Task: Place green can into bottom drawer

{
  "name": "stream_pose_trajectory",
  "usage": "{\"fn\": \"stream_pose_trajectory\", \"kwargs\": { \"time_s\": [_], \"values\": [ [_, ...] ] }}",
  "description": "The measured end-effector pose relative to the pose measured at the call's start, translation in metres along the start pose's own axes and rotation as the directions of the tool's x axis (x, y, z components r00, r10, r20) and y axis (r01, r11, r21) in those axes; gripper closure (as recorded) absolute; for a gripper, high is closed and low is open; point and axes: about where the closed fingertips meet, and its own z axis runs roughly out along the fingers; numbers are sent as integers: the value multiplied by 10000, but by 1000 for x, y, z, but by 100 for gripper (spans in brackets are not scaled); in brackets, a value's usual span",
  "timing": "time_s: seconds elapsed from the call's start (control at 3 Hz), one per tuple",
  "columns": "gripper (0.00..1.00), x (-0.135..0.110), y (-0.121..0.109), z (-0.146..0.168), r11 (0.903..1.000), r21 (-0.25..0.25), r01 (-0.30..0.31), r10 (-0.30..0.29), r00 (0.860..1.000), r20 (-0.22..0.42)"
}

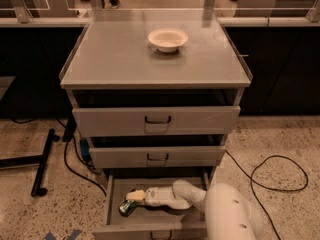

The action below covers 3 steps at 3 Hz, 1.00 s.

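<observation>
The bottom drawer (pixel 150 228) of the grey cabinet is pulled out. The green can (pixel 126 206) lies on its side inside it, at the left, silver end toward the front. My gripper (pixel 134 197) reaches into the drawer from the right, with its pale fingertips right over the can's upper end. My white arm (pixel 227 216) comes in from the lower right.
A white bowl (pixel 168 39) stands on the cabinet top (pixel 115 54). The top drawer (pixel 156 120) and middle drawer (pixel 157 157) are slightly pulled out. Black cables (pixel 280 176) lie on the floor at both sides, and a black stand foot (pixel 42 161) lies at the left.
</observation>
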Motion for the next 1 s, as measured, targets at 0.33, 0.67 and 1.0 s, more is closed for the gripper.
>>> {"fn": "stream_pose_trajectory", "kwargs": {
  "time_s": [0.33, 0.67, 1.0],
  "values": [
    [4, -2, 6, -4, 9997, -36, 245, -244, 9996, 157],
    [0, -6, 16, -15, 9985, -24, 547, -545, 9971, 532],
    [0, -6, 16, -15, 9985, -26, 553, -551, 9970, 547]
  ]
}}
